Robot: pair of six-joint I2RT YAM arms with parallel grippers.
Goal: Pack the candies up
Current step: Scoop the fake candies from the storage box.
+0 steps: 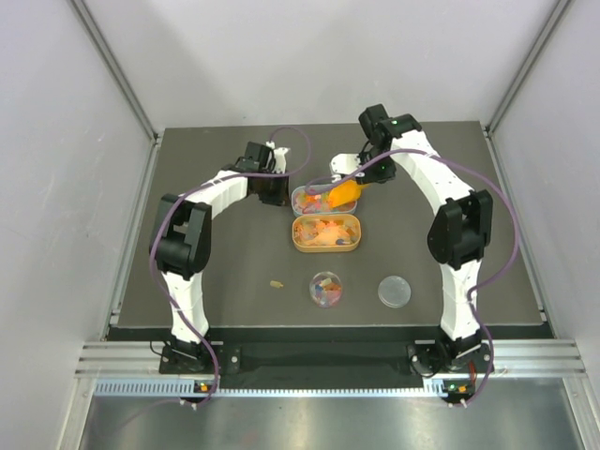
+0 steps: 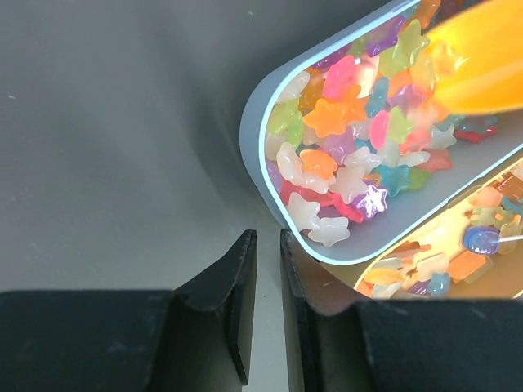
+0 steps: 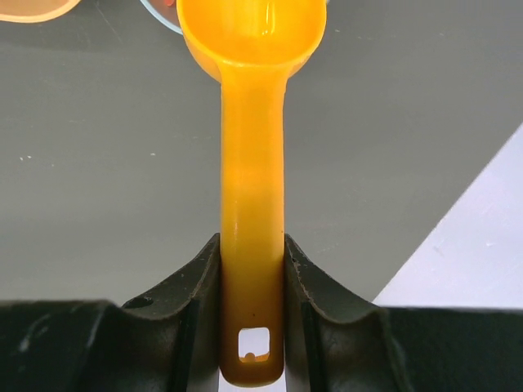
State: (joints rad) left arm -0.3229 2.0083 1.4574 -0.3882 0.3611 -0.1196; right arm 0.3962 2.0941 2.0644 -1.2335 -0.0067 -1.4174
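- the left gripper (image 2: 268,245) is closed to a narrow slit beside the rounded end wall of the pale tray (image 2: 253,139); only the grey table shows in the gap between its jaws.
- the right gripper (image 3: 252,242) is clamped on the handle of the orange scoop (image 3: 252,122), gripping near the end with the small square hole.
- the candies (image 2: 343,122) lie mostly in the pale tray, heaped as little stars in pink, orange, green, blue and white.
- the bowl of the scoop hangs over the far part of that tray and hides some of the candies beneath it in the left wrist view.
- a tan tray (image 1: 325,249) sits right against the pale tray on the near side, and it also holds mixed sweets; the left gripper's own finger covers one corner of it.
- nearer the arm bases, a small round cup (image 1: 313,284) holds a few more sweets.
- a round clear lid (image 1: 394,292) lies flat beside the cup, apart from it.
- one small yellowish bit (image 1: 277,283) lies loose on the dark table (image 1: 216,300), left of the cup.
- a purple cable (image 1: 307,150) loops just behind the left gripper and the pale tray.
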